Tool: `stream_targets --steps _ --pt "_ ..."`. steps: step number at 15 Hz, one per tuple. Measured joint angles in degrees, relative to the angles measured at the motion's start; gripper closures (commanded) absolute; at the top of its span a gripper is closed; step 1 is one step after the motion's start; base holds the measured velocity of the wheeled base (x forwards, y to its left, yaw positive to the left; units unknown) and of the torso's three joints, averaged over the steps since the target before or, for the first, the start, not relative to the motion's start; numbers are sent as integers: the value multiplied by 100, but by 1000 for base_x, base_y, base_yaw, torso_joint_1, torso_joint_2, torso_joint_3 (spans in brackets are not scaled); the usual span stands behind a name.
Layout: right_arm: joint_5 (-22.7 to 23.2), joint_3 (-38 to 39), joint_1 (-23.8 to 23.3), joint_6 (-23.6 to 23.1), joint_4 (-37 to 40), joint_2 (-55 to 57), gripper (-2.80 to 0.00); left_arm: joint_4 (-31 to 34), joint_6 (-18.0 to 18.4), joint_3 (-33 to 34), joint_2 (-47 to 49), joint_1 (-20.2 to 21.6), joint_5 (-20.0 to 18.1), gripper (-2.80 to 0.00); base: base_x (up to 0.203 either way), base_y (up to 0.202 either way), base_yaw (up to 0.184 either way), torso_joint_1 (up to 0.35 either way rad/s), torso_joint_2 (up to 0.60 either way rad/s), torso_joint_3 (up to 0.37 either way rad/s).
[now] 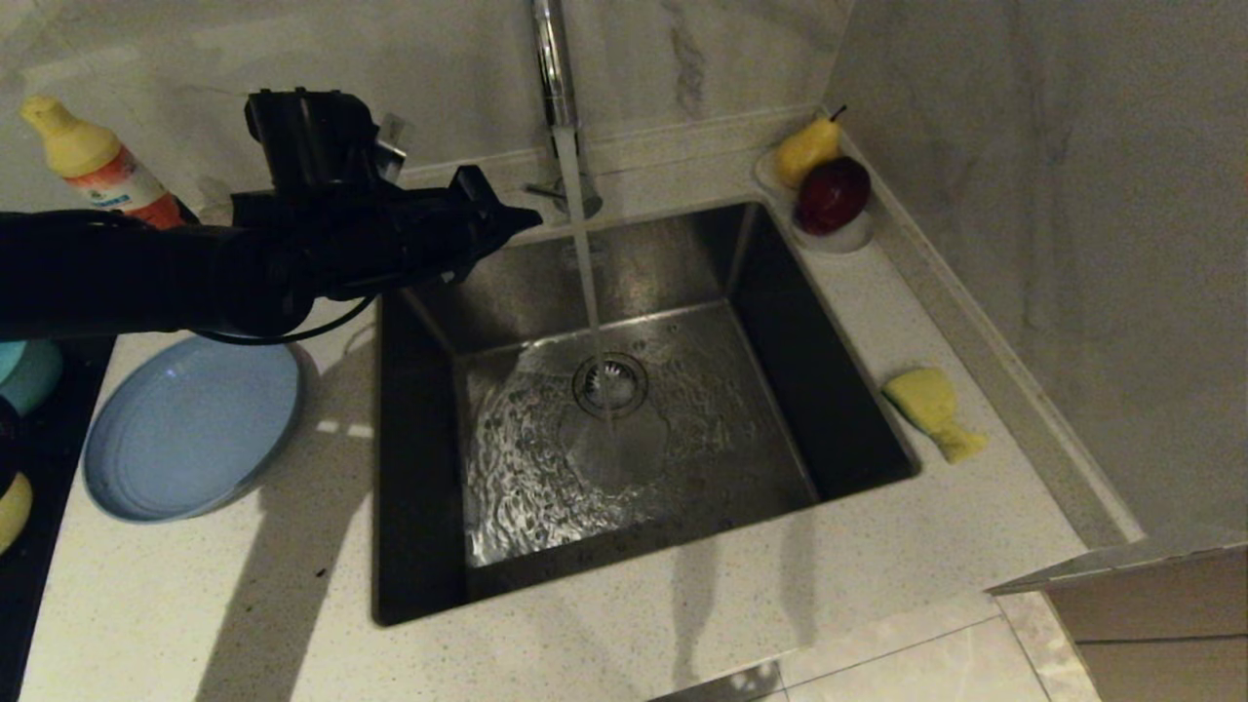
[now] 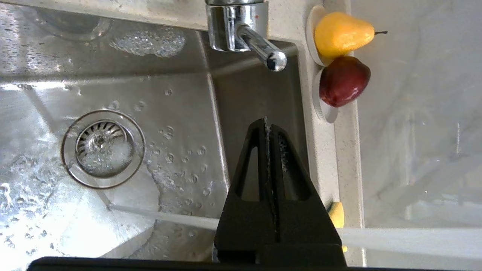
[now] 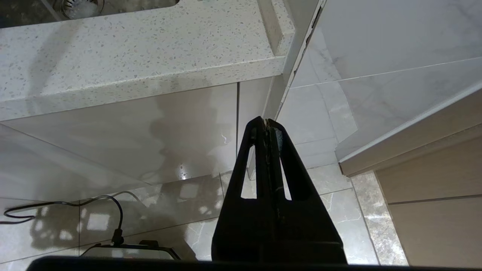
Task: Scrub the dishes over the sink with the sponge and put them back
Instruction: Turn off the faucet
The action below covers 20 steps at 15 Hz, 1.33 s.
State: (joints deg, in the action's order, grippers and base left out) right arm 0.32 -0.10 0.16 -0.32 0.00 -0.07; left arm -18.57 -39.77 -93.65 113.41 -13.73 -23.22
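Observation:
The steel sink (image 1: pixel 673 263) has water running from the chrome tap (image 1: pixel 553 68) onto its drain strainer (image 1: pixel 610 383). My left gripper (image 1: pixel 531 219) is shut and empty, held above the sink's back left corner with its tip close to the water stream. In the left wrist view this gripper (image 2: pixel 268 122) points over the sink's wall (image 2: pixel 256 98) below the tap lever (image 2: pixel 263 52). The light-blue plate (image 1: pixel 190 424) lies on the counter left of the sink. Edges of a teal bowl (image 1: pixel 29 375) and a pale-yellow bowl (image 1: pixel 12 507) show at far left. The yellow sponge (image 1: pixel 931 405) lies on the counter right of the sink. My right gripper (image 3: pixel 265 121) hangs shut just past the counter's front edge.
A pear (image 1: pixel 807 148) and a dark red apple (image 1: pixel 832 193) sit on two small white dishes (image 1: pixel 848 237) in the back right corner. A detergent bottle (image 1: pixel 97 161) stands at the back left. A marble wall (image 1: pixel 1053 244) runs along the right side. A cable (image 3: pixel 75 203) lies on the floor.

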Motion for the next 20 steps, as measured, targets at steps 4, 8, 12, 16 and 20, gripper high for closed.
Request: stream_targets --steps 4,8,12,16,20 --pt "1 0 0 0 0 0 0 -22 -4 -182 88 4 372 0 0 0 0 0 0 0" --pt "1 0 0 -1 2 0 0 -39 -96 -385 166 4 385 0 0 0 0 0 0 0" --pt "0 0 0 1 0 0 0 -32 -168 -557 263 1 391 0 0 0 0 0 0 0" --pt "1 0 0 1 0 0 0 -33 -190 -783 432 0 422 0 0 0 0 0 0 0" --pt "-1 0 0 1 0 0 0 -39 -223 -963 547 1 434 0 0 0 0 0 0 0"
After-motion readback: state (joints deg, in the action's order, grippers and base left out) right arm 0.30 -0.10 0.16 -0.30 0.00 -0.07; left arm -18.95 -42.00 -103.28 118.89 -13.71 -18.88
